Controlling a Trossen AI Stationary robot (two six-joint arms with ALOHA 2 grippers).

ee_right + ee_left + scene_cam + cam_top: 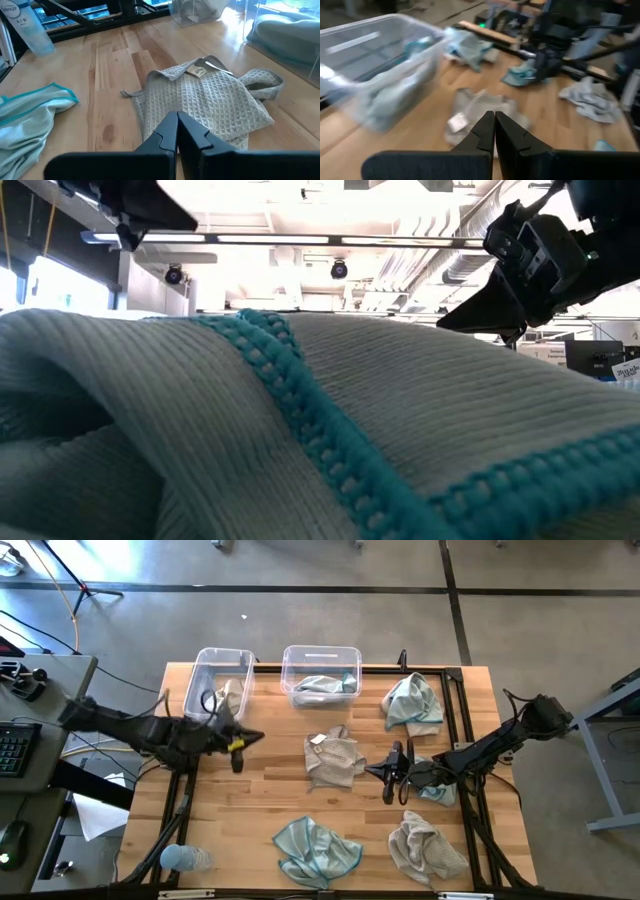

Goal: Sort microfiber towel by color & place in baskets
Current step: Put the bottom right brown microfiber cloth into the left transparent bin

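Note:
Two clear baskets stand at the table's far side. The left basket (222, 680) holds a beige-grey towel; the right basket (320, 675) holds a teal one. A beige-grey towel (333, 758) lies crumpled at the table's middle, also shown in the right wrist view (210, 100). Loose teal towels lie far right (412, 702) and near the front edge (315, 848); another beige-grey one (427, 848) lies front right. My left gripper (245, 740) is shut, left of the middle towel. My right gripper (390, 772) is shut, just right of it, above its edge (176, 125).
A spray bottle (185, 858) lies at the front left corner. A small teal towel (437, 792) lies under my right arm. Black rails run along the table's left and right sides. In the low view a teal towel (300, 430) fills the foreground. Bare wood shows front left.

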